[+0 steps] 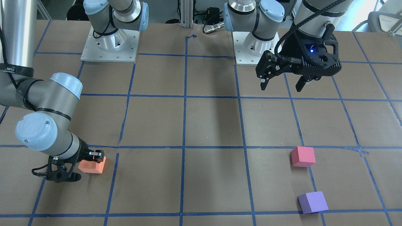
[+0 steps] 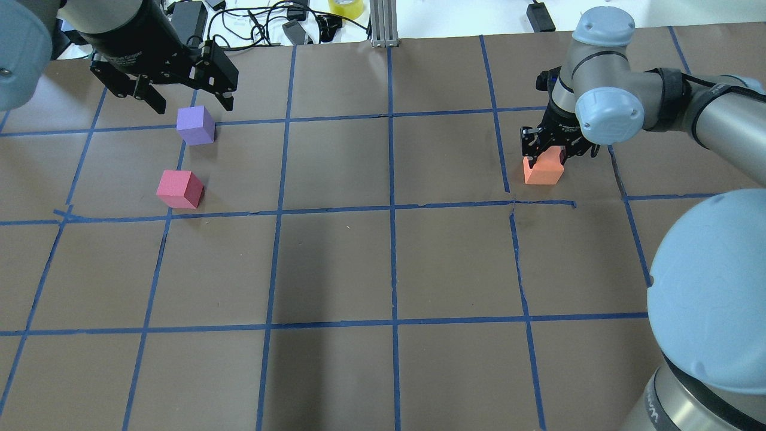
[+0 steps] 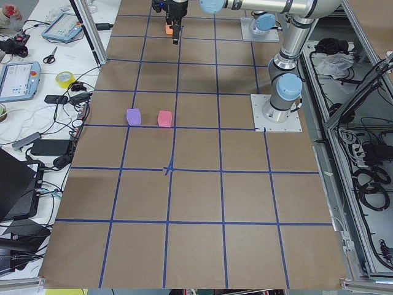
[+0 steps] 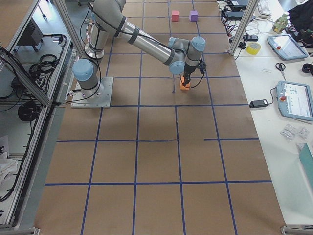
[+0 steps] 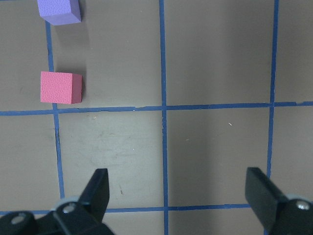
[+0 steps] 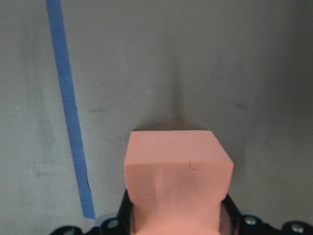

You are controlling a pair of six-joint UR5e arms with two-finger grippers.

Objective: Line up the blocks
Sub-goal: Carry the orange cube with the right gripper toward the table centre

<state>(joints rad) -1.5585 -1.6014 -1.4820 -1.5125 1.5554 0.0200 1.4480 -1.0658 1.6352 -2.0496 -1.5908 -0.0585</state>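
My right gripper (image 2: 543, 152) is shut on the orange block (image 2: 543, 172), which sits at table level on the right side of the overhead view. The block fills the space between the fingers in the right wrist view (image 6: 178, 171). The pinkish-red block (image 2: 179, 189) and the purple block (image 2: 195, 126) sit close together on the left, the purple one farther from the robot. My left gripper (image 1: 281, 86) is open and empty, held above the table on the robot's side of both blocks. They show at the upper left of the left wrist view: pinkish-red (image 5: 60, 87), purple (image 5: 58, 11).
The table is brown paper with a blue tape grid (image 2: 392, 209). The two arm bases (image 1: 110, 44) (image 1: 251, 47) stand at the robot's edge. Cables and devices (image 2: 287, 24) lie beyond the far edge. The middle squares between the orange block and the other two hold nothing.
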